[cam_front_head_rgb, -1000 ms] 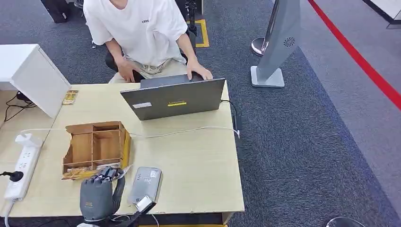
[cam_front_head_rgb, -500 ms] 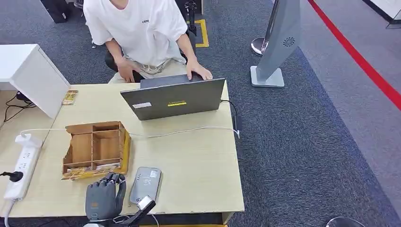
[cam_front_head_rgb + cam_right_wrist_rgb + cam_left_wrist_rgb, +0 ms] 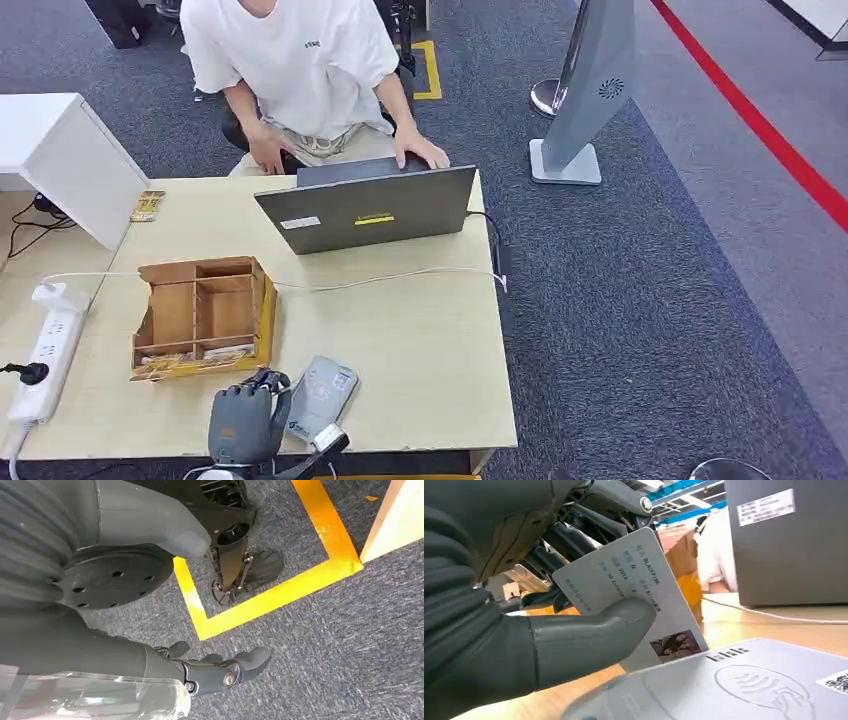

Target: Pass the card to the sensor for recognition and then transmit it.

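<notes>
1. The left hand [image 3: 240,428] pinches the card [image 3: 634,597] between thumb and fingers [image 3: 589,640], its lower edge just above the grey sensor [image 3: 320,398] at the table's [image 3: 420,350] near edge.
2. This looks like the recognition step: the card is at the sensor, at 3 o'clock from the hand.
3. Next, I judge, the card must lie over the sensor's wave mark, then go to the person [image 3: 300,70] at 12 o'clock.
4. The right hand [image 3: 220,672] hangs over the carpet, fingers loosely curled, holding nothing.

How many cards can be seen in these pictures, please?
2. One card is held in the left hand, just above the sensor. A second card lies at the table's far left, beside the white box. The wooden organizer may hide more.
</notes>
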Action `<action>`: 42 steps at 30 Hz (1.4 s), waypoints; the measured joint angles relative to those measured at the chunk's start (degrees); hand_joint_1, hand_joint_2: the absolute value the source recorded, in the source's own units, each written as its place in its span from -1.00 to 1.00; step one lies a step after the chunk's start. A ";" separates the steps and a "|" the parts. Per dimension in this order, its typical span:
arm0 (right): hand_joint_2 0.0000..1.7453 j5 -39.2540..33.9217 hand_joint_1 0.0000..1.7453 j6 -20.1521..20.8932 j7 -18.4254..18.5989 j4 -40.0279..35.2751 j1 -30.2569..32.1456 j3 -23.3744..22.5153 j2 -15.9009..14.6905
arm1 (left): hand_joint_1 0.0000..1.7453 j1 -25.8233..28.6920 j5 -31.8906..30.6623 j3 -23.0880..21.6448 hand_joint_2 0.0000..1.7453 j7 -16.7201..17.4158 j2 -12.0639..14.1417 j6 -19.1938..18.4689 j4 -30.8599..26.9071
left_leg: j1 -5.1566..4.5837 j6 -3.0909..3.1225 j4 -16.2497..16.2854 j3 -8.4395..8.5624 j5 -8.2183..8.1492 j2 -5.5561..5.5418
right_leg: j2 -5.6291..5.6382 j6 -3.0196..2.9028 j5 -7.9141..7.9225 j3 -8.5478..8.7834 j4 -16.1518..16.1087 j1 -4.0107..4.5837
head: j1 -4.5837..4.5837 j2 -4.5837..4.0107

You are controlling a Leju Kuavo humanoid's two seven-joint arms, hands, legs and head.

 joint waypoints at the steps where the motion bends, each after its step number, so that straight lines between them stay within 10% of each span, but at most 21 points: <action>1: 1.00 0.11 -1.00 0.00 0.02 -0.02 -0.03 0.20 0.00 | 1.00 0.00 -0.02 -0.50 1.00 0.00 -0.02 0.00 0.15 | 0.00 0.00 0.00 0.00 0.00 0.00 | 0.00 0.00 0.00 0.00 0.00 0.00 | 0.00 0.00; 21: 1.00 -0.50 -1.00 -0.26 -0.46 0.00 -0.11 0.72 0.02 | 1.00 0.85 -0.39 -4.35 1.00 1.55 0.09 0.04 -0.32 | 0.00 0.00 0.00 -0.01 0.00 0.00 | -0.01 0.00 0.00 0.00 0.00 0.00 | 0.00 0.00; 34: 1.00 -2.14 -1.00 -0.77 -0.37 -0.02 -0.08 0.70 0.02 | 1.00 0.63 -2.67 -14.53 1.00 15.34 6.07 0.07 -11.69 | 0.01 -0.01 0.00 0.01 0.00 0.00 | 0.00 -0.01 0.00 -0.01 0.00 0.00 | 0.00 0.00; 42: 1.00 -2.34 -1.00 -0.81 -0.17 -0.02 -0.06 0.70 0.00 | 1.00 0.15 -2.69 -19.21 1.00 16.55 8.66 0.06 -14.19 | 0.00 0.00 0.00 0.00 0.00 0.01 | 0.00 0.00 0.00 -0.01 0.00 0.00 | 0.00 0.00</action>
